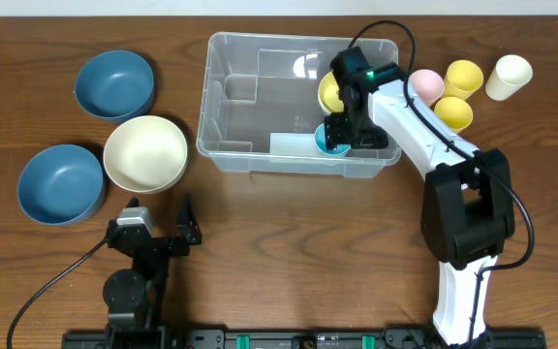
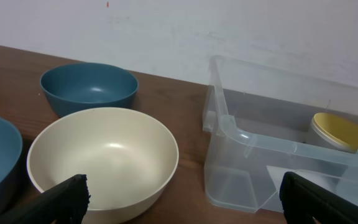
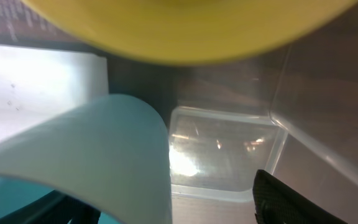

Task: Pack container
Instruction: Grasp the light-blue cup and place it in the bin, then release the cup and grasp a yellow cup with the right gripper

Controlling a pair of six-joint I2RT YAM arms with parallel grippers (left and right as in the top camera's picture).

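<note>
Right gripper sits inside the container, jaws spread; blue cup between them, likely being nested beside the yellow cup to save room; left gripper idles open, container ahead.

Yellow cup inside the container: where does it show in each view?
Overhead: yellow cup in the right half of the container.
Left wrist: cup at far right, inside the container, behind its near wall.
Right wrist: a blurred yellow band across the top.
Shared landmark: the container's clear wall.
</note>
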